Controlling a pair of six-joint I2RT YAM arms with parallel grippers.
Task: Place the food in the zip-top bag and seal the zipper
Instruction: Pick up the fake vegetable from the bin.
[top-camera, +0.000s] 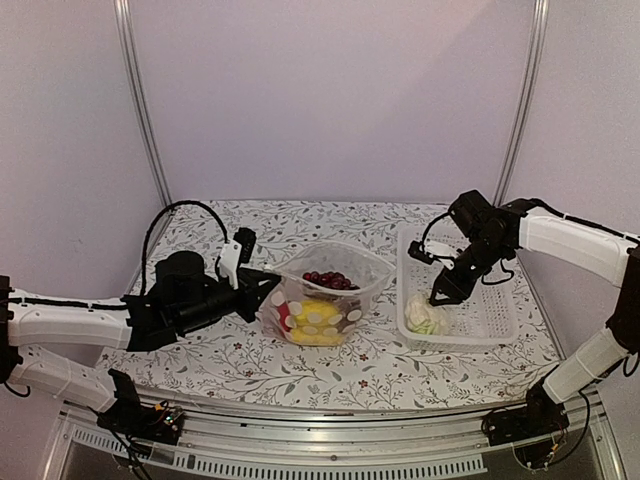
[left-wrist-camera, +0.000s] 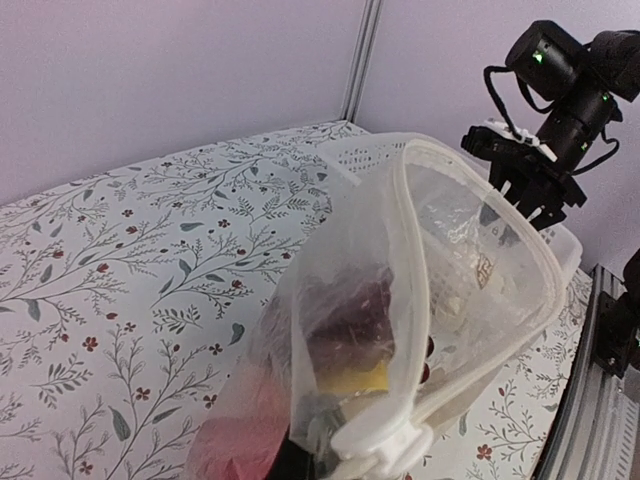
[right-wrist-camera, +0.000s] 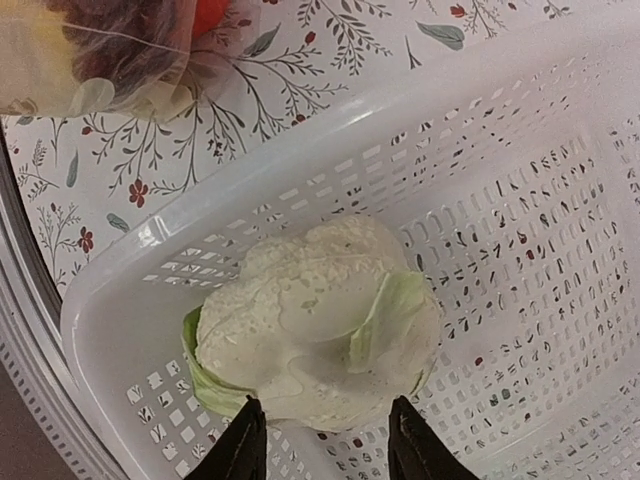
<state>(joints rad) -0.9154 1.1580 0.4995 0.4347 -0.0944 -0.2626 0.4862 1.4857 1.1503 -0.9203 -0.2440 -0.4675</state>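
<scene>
- Cauliflower (right-wrist-camera: 315, 320) lies just below the right gripper (right-wrist-camera: 325, 405), in the basket's near corner. It is the only food left there.
- Right jaws are spread, one finger to each side of the cauliflower's near edge. I can't tell whether they touch it.
- Handling guess: light, hard toy with a bumpy white head and smooth green leaves, so it could slip. Best hold is across the middle of the head, not on the leaf.
- Basket (right-wrist-camera: 130, 250) has its wall close on the near side of the jaws. The slotted floor is bare on the far side, so there's room to lift straight up.
- Bare table (top-camera: 400, 370) lies between the basket and the bag, a short open path.
- Zip-top bag (left-wrist-camera: 470, 300) sits off to the side of the right jaws, mouth open and facing up. The grape bunch (top-camera: 328, 280) and yellow pieces (top-camera: 315, 320) are already inside.
- Bag is soft and crinkly, and the mouth will likely sag if bumped. The zipper (left-wrist-camera: 410, 250) rim is the only firm part.
- Left gripper (top-camera: 262, 285) is pressed together on the bag's rim at the far side from the basket, holding the mouth up.
- Zipper is unsealed.
</scene>
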